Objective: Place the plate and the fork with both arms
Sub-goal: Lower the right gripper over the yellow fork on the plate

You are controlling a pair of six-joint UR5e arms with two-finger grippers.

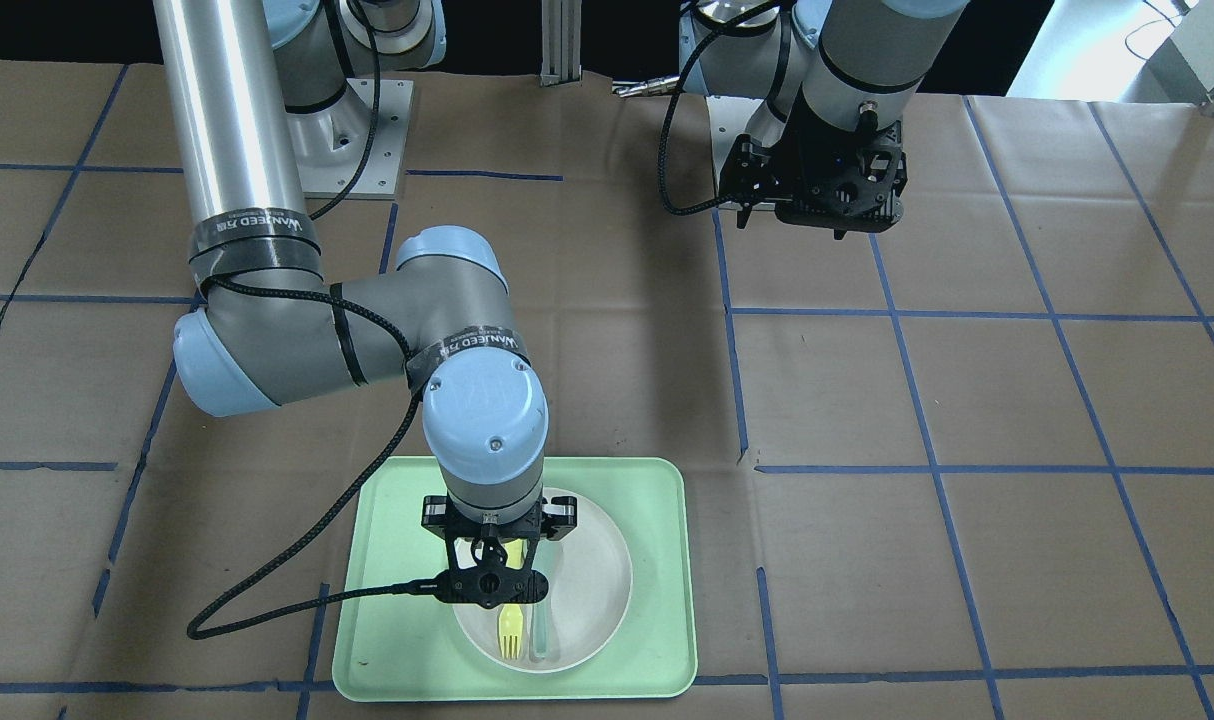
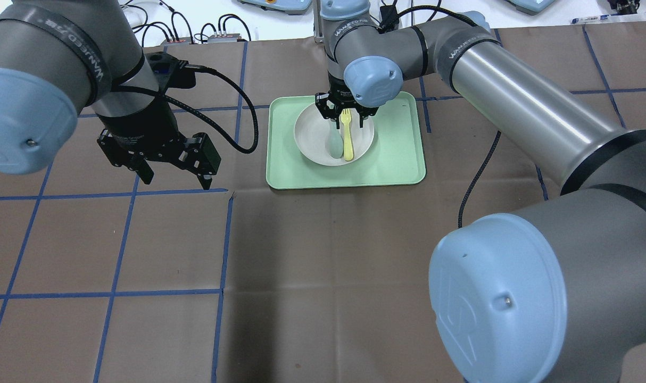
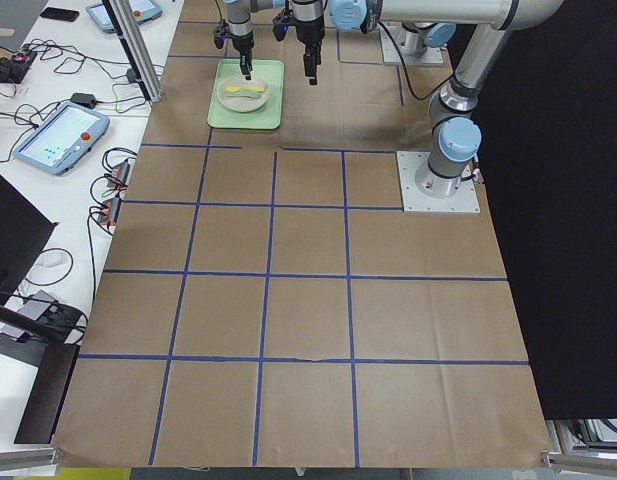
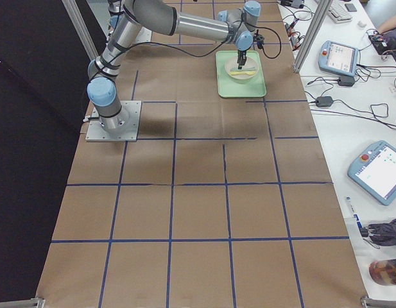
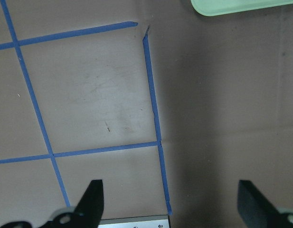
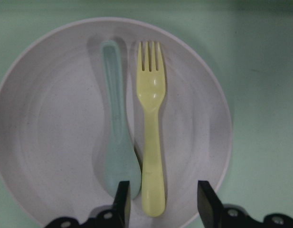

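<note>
Right hand (image 6: 163, 202): fingers apart, poised at the fork (image 6: 152, 128) handle's end.
Fork: flat on the plate (image 6: 46, 118), just beside the spoon (image 6: 117, 142).
Left hand (image 5: 169, 204): apart, empty, above the tabletop (image 5: 89, 95).
Your risk: closing may catch the spoon's bowl too, since it lies by one finger.

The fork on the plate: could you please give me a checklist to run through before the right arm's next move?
1. The right tool is open: ok.
2. The fork has its handle end inside the tool's gap: ok.
3. The spoon is clear of the closing path: not ok, one finger is over its bowl.
4. The plate sits on the tray: ok.
5. The left tool is open and away from the tray: ok.
6. Height above the fork: cannot tell.
</note>
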